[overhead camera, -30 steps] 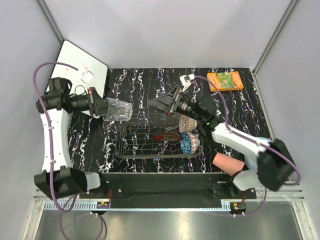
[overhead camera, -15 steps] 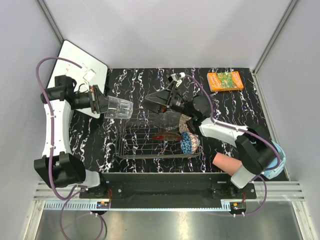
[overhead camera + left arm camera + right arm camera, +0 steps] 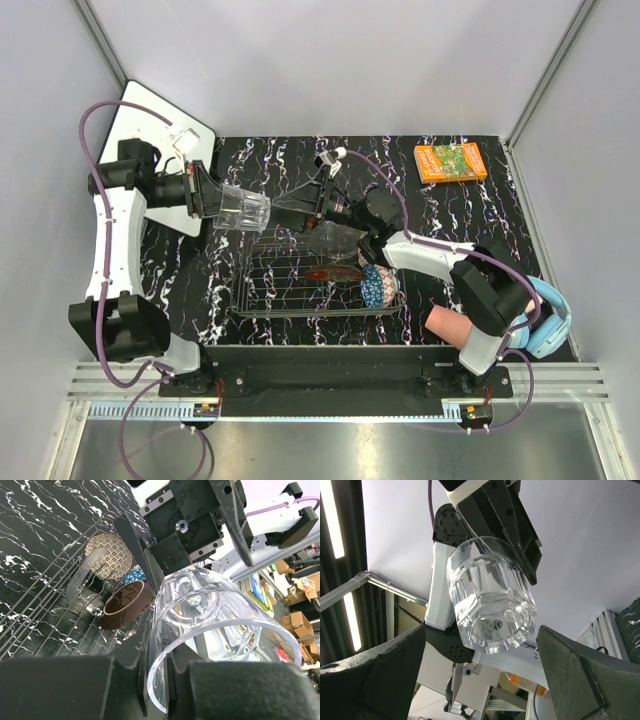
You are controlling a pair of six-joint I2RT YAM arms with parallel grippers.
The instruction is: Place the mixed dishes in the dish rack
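1. The left gripper (image 3: 213, 194) has its jaws clamped on the rim wall of the glass cup (image 3: 243, 208), which is held in the air over the far left corner of the rack (image 3: 262, 296).
2. The cup lies sideways with its long axis running left to right. Its mouth faces the left gripper, and its thick base points at the right gripper and dips slightly.
3. The wire rack sits mid-table. Toward its right end it holds a glass bowl (image 3: 335, 240) at the far edge and a red dish (image 3: 335, 272) standing on edge. A beige bowl (image 3: 375, 247) and a blue bowl (image 3: 378, 286) sit side by side at the end.
4. The right gripper (image 3: 290, 208) faces the cup's base with its jaws wide apart, gripping nothing.
5. A pink cup (image 3: 452, 325) lies on its side by the table's near right edge, outside the rack.
6. Only the left wrist view shows one finger (image 3: 172, 680) inside the rim and one outside.
7. Only the right wrist view shows the cup's base (image 3: 495, 622) head-on between the spread fingers, touching neither.
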